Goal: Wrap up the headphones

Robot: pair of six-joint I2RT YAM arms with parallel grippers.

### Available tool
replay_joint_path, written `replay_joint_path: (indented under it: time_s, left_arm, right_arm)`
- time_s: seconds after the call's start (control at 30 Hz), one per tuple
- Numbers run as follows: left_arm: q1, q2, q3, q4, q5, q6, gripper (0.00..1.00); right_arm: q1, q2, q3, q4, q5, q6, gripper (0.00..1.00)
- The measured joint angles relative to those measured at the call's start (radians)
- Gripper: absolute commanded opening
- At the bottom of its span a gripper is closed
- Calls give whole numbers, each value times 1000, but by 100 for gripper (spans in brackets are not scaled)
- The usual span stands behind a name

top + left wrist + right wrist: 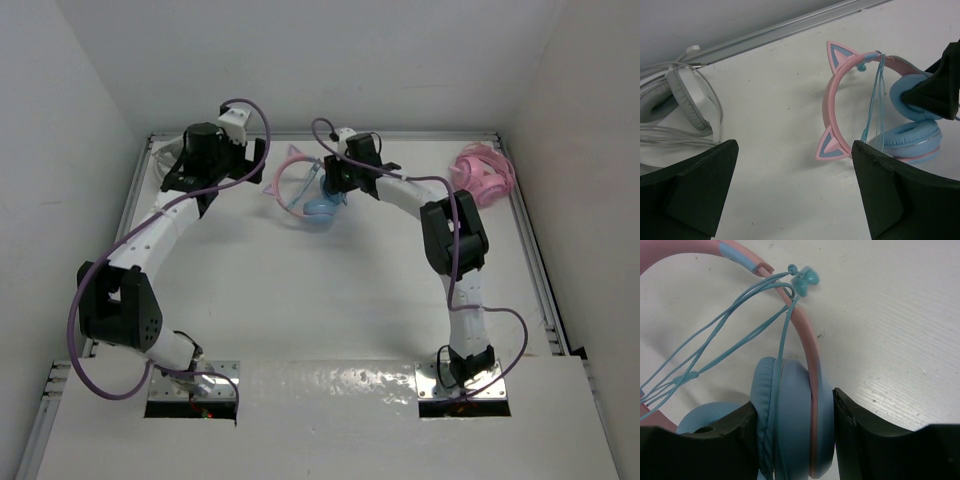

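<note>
Headphones [827,107] look light and rigid, cable [879,100] limp, snag-prone; right end effector [796,435] clamps one ear cup [790,390], left end effector [795,195] spread, empty.

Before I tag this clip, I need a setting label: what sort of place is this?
Probably a robot lab work cell: a white table boxed in by plain white panels, with the right hand gripping the headphones.

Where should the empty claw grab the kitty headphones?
Probably the pink headband, on the bare stretch between its two cat ears, from the outside where the open left claw faces it. It is thin there, the cable hangs inside the arc, and the right claw holds the blue ear cup.
</note>
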Motion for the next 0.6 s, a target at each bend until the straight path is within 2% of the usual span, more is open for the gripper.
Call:
replay_joint_path:
  time_s: [0.37, 0.6]
  left_arm:
    - [6, 2, -1, 2, 5, 0, 94]
    - [16, 21, 0, 0, 16, -1, 94]
  right_arm:
    - [-49, 161, 239, -46, -29, 64, 0]
    - [-112, 231, 298, -68, 11, 156, 0]
